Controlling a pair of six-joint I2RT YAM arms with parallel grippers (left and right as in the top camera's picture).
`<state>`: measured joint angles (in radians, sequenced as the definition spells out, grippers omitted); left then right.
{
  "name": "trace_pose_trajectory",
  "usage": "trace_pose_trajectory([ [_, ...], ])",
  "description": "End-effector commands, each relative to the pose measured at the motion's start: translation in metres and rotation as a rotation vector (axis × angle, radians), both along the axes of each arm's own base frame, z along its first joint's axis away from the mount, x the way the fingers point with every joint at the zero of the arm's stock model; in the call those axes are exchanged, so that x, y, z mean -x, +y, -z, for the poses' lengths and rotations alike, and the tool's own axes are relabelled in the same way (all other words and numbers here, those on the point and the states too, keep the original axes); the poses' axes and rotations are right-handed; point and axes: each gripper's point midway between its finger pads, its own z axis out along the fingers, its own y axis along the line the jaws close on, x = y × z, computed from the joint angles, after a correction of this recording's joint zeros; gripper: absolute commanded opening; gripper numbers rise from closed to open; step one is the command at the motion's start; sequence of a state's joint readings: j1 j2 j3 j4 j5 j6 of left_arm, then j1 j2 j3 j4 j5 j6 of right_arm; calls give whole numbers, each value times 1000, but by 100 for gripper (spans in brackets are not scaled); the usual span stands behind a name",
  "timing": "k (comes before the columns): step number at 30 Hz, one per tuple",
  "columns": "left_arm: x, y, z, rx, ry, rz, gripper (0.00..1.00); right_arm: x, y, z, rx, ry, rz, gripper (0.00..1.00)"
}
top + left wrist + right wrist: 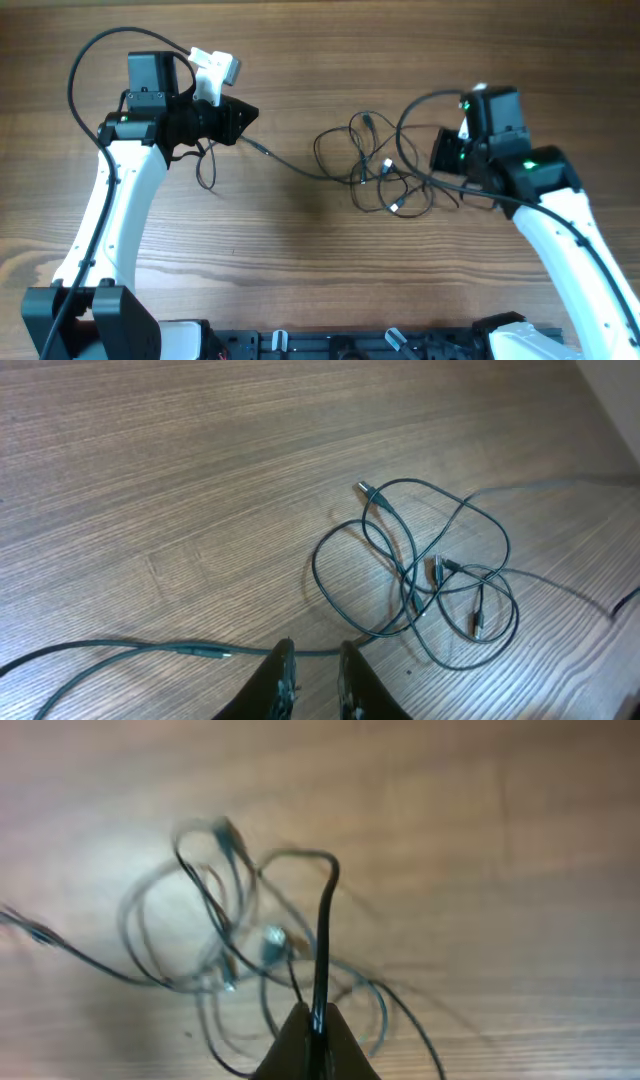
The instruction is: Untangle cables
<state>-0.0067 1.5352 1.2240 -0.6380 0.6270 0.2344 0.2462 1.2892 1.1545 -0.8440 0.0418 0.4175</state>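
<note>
The cables [372,165] lie as a loose tangle of thin black loops with small plug ends in the middle of the wooden table [300,260]. My right gripper [441,154] sits at the tangle's right edge. In the right wrist view it [317,1016] is shut on one black cable that rises from the fingertips and bends toward the blurred tangle [230,940]. One strand runs left from the tangle [430,575] and passes just beyond my left gripper [315,655]. Its jaws stand a narrow gap apart, with that strand showing between them. A plug end [225,652] lies left of those fingertips.
A slack loop of cable [205,170] hangs under the left arm. Thicker black wires arc over both arms [85,70]. The arm bases and a dark rail [380,345] line the table's near edge.
</note>
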Motion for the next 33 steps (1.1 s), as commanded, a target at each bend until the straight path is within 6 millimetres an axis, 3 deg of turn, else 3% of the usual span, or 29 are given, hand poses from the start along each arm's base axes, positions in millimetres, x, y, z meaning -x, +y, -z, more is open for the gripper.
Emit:
trace_pose_trajectory([
  [1,2,-4,-2,6,-6,27,16,-25,-4,-101,31,-253,-15,4],
  [2,3,-4,-2,7,-5,26,16,-27,-5,-127,30,-309,-11,4],
  [3,3,-4,-2,7,-5,27,16,-27,-12,-170,39,-391,22,4],
  [5,3,-5,-2,13,-5,32,16,-21,-25,-212,65,-464,62,4],
  [7,4,-7,-4,28,-5,42,16,-6,-52,-255,126,-525,150,4],
  [11,4,-8,-4,31,-5,44,16,28,-110,-298,258,-557,334,4],
  [12,4,-8,-4,31,-5,44,16,33,-117,-302,258,-559,357,4],
  [16,5,-9,-5,37,-5,48,16,43,-133,-306,268,-561,413,4],
  [22,5,-9,-5,37,-5,48,16,35,-137,-275,288,-425,421,4],
  [26,6,-9,-4,46,11,35,22,15,-143,-247,300,-319,439,4],
  [30,6,-9,-4,50,17,29,34,-3,-168,-226,287,-249,493,4],
  [33,5,-9,-4,51,18,28,31,-25,-186,-216,232,-243,493,4],
])
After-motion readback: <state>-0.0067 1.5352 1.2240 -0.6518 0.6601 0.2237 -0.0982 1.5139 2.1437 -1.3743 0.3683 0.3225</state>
